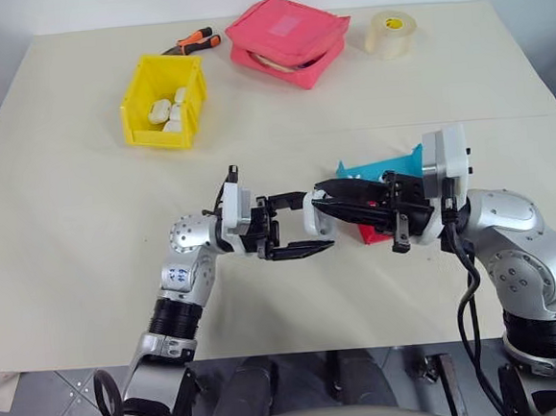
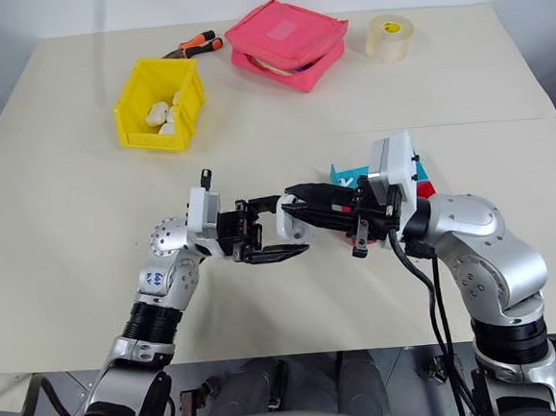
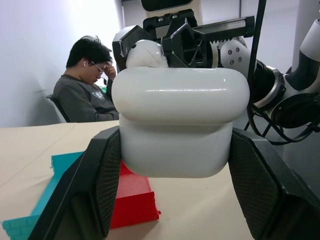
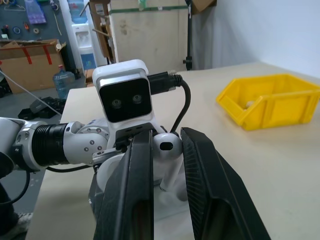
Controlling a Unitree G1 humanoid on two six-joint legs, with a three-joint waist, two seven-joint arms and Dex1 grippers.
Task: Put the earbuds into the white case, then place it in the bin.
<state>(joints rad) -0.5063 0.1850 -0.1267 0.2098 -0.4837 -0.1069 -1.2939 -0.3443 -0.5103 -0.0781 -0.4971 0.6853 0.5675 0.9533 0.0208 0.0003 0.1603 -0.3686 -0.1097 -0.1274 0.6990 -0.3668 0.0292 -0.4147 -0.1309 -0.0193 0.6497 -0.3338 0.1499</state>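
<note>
My left gripper (image 1: 303, 225) is shut on the white case (image 3: 180, 125), holding it above the table's middle with a black finger (image 3: 85, 190) on each side. My right gripper (image 4: 167, 137) points at it from the right and is shut on one of the earbuds (image 4: 167, 147), a small white one with its stem pointing toward the case. The earbud (image 3: 145, 54) sits just at the case's upper edge; I cannot tell whether they touch. The yellow bin (image 1: 157, 138) stands at the far left of the table with several white items inside.
A blue tray (image 1: 390, 168) and a red tray (image 1: 371, 231) lie on the table under my right gripper. A pink pouch (image 1: 289, 38), a tape roll (image 1: 390, 33) and orange-handled pliers (image 1: 193, 43) line the far edge. A person (image 3: 85, 95) sits beyond the table.
</note>
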